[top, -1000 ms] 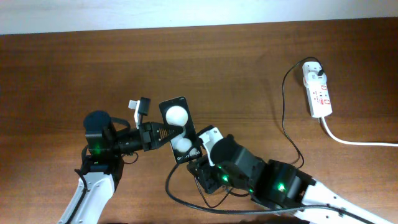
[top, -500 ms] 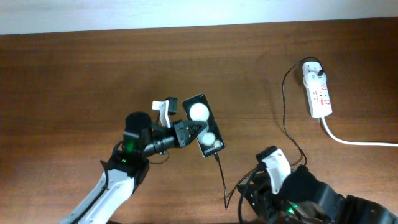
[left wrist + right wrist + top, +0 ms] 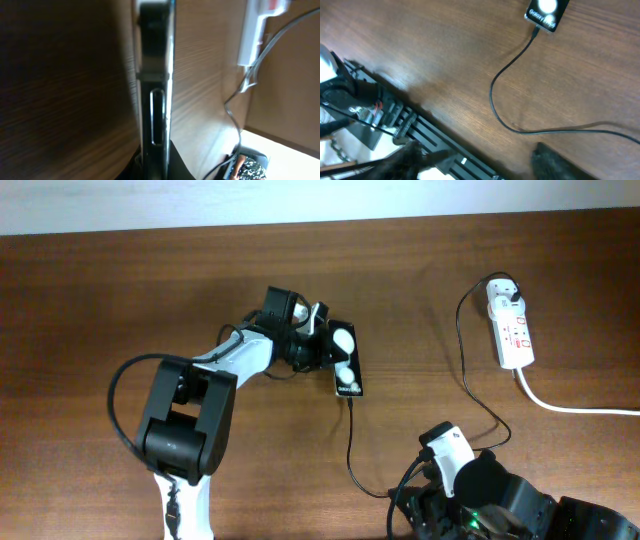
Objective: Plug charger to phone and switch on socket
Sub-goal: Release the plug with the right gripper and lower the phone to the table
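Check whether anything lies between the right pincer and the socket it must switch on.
Only the charger cable: it lies flat on the wood, curving across the gap between the right pincer and the socket. Nothing else visible stands there.

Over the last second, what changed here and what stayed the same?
The left gripper, shut on the phone, carried it rightward and up the overhead view. The right gripper pulled back from the phone to the view's lower right, leaving the charger trailing from the phone's near end. The socket and its white cord stayed put.
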Robot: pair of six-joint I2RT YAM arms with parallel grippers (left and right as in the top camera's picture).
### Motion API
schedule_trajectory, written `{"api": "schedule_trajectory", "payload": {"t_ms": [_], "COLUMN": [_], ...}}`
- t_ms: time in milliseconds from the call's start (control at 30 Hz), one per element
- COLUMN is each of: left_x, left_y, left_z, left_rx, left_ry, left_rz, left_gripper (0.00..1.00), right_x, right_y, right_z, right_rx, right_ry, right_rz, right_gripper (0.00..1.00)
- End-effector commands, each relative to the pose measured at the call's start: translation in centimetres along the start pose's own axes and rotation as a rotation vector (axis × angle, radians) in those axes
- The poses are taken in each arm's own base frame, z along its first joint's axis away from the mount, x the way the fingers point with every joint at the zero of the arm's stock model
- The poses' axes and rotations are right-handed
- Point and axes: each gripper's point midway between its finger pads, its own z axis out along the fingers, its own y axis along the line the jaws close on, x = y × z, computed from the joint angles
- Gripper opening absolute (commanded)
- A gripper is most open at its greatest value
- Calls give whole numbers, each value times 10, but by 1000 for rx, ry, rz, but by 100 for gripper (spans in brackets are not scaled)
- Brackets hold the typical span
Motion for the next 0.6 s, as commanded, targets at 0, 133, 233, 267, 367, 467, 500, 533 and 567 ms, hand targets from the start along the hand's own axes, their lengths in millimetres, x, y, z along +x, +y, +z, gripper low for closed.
{"api": "schedule_trajectory", "payload": {"t_ms": [0, 133, 233, 267, 367, 467, 500, 533, 567], "left_x": [-4, -3, 0, 0, 0, 1, 1, 1, 1], "left_y": [6, 15, 32, 33, 37, 41, 41, 41, 41], "left_z": [3, 2, 0, 0, 0, -1, -1, -1, -1], "left_rx": [-33, -79, -172, -178, -197, -221, -221, -221, -221], "left_ry": [-3, -5, -10, -10, -15, -15, -15, -15, -14], "left_rz": [68, 51, 18, 16, 14, 5, 6, 6, 5], "left_gripper": [0, 2, 8, 8, 14, 21, 23, 28, 31], "right_x": [2, 9, 10, 10, 10, 10, 10, 10, 10], "right_y": [-4, -8, -9, -8, -8, -8, -8, -8, -8], "right_z": [2, 3, 3, 3, 3, 3, 3, 3, 3], "right_rx": [17, 34, 35, 33, 33, 33, 33, 33, 33], "right_ry": [1, 28, 32, 33, 33, 33, 33, 33, 33], "right_rz": [2, 1, 1, 1, 1, 1, 1, 1, 1], "right_gripper": [86, 99, 99, 99, 99, 99, 99, 99, 99]}}
